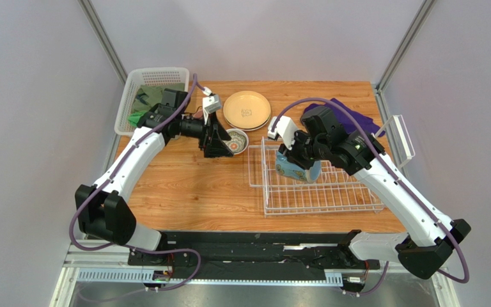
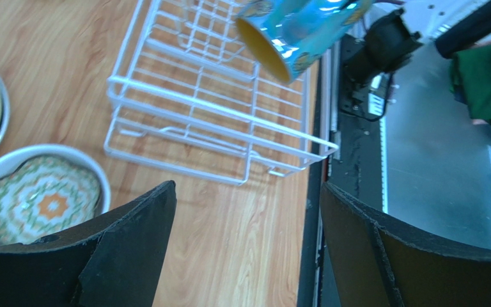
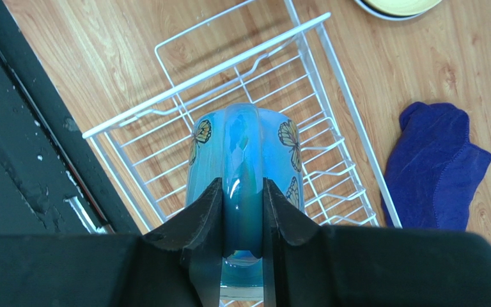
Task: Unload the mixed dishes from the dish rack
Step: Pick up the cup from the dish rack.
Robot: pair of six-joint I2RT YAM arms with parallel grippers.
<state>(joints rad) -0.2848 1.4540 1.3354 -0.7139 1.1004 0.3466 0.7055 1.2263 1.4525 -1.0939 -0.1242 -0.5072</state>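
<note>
Above the dish rack [image 3: 210, 73], I had the right gripper [image 3: 241, 192] clamped on the handle of the butterfly mug [image 3: 245, 141]. The mug looked glazed, rigid, probably slick and breakable, so the handle seemed the safest hold. Farther off, the left gripper [image 2: 248, 211] gaped empty over the patterned bowl [image 2: 40, 198].

The rack [image 1: 318, 182] sits on the table [image 1: 190, 192], right of centre. From it, the bowl [image 1: 236, 141] lies close at ten o'clock, plates [image 1: 247, 110] at eleven, cloth [image 1: 350, 118] at one, and basket [image 1: 149, 96] farther out at ten. The mug [image 1: 296, 167] hangs over the rack's far-left part.
</note>
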